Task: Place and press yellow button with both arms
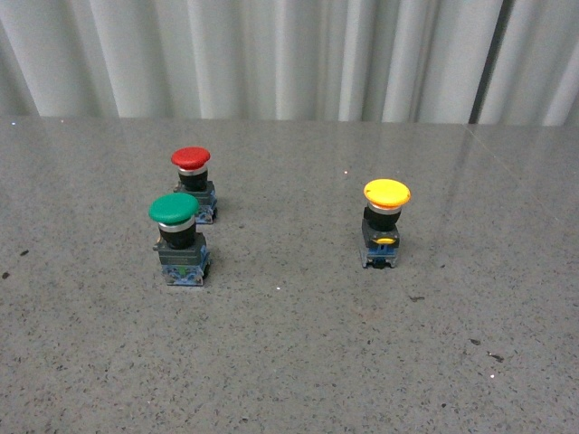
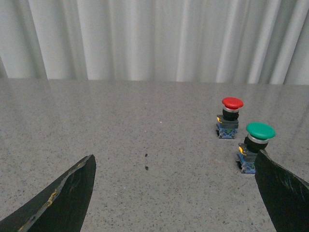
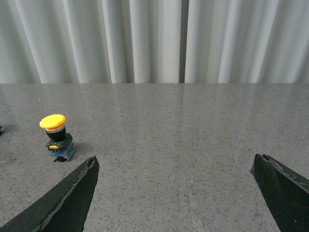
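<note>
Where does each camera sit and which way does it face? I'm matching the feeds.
Front: on the body, facing the table; no arm shows.
Left wrist: open left gripper, red button and green button ahead.
Right wrist: open right gripper, yellow button ahead.
Front shares all three buttons with the wrists.

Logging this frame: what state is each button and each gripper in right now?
yellow button: upright on the table, untouched, apart from the other two.
green button: upright, free, just in front of the red one.
red button: upright, free.
left gripper: open, holding nothing, fingers spread wide above the table.
right gripper: open, empty, yellow button lies outside its fingers.
</note>
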Controlling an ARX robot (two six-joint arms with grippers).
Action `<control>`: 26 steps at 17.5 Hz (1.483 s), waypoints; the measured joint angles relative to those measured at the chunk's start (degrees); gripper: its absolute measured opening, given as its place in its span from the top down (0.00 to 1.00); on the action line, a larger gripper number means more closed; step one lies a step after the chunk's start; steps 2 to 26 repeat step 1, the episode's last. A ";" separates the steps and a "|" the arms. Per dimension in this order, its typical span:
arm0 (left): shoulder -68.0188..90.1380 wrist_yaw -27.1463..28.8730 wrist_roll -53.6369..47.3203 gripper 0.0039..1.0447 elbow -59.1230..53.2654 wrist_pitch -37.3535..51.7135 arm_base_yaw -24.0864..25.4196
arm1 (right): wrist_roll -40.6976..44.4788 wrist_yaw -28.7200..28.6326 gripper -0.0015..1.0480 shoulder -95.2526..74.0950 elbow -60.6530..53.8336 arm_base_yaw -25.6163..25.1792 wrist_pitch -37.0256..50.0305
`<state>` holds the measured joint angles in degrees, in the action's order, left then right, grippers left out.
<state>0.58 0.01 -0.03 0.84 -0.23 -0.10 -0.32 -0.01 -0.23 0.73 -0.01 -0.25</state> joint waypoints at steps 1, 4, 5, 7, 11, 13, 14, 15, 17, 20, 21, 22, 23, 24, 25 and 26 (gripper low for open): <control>0.00 0.00 0.00 0.06 0.00 0.00 0.00 | 0.00 0.00 0.06 0.00 0.00 0.00 0.00; 0.00 0.00 0.00 0.06 0.00 0.00 0.00 | 0.00 0.00 0.06 0.00 0.00 0.00 0.00; 0.00 0.00 0.00 0.06 0.00 0.00 0.00 | 0.00 0.00 0.06 0.00 0.00 0.00 0.00; 0.00 0.00 0.00 0.06 0.00 0.00 0.00 | 0.00 0.00 0.06 0.00 0.00 0.00 0.00; 0.00 0.00 0.00 0.06 0.00 0.00 0.00 | 0.00 0.00 0.06 0.00 0.00 0.00 0.00; 0.00 0.00 0.00 0.06 0.00 0.00 0.00 | 0.00 0.00 0.06 0.00 0.00 0.00 0.00; 0.00 0.00 0.00 0.06 0.00 0.00 0.00 | 0.00 0.00 0.06 0.00 0.00 0.00 0.00; 0.00 0.00 0.00 0.06 0.00 0.00 0.00 | 0.00 0.00 0.06 0.00 0.00 0.00 0.00; 0.00 0.00 0.00 0.06 0.00 0.00 0.00 | 0.00 0.00 0.06 0.00 0.00 0.00 0.00; 0.00 0.00 0.00 0.06 0.00 0.00 0.00 | 0.00 0.00 0.06 0.00 0.00 0.00 0.00; 0.00 0.00 0.00 0.06 0.00 0.00 0.00 | 0.00 0.00 0.06 0.00 0.00 0.00 0.00; 0.00 0.00 0.00 0.06 0.00 0.00 0.00 | 0.00 0.00 0.06 0.00 0.00 0.00 0.00; 0.00 0.00 0.00 0.06 0.00 0.00 0.00 | 0.00 0.00 0.06 0.00 0.00 0.00 0.00; 0.00 0.00 0.00 0.06 0.00 0.00 0.00 | 0.00 0.00 0.06 0.00 0.00 0.00 0.00; 0.00 0.00 0.00 0.06 0.00 0.00 0.00 | 0.00 0.00 0.06 0.00 0.00 0.00 0.00; 0.00 0.00 0.00 0.06 0.00 0.00 0.00 | 0.00 0.00 0.06 0.00 0.00 0.00 0.00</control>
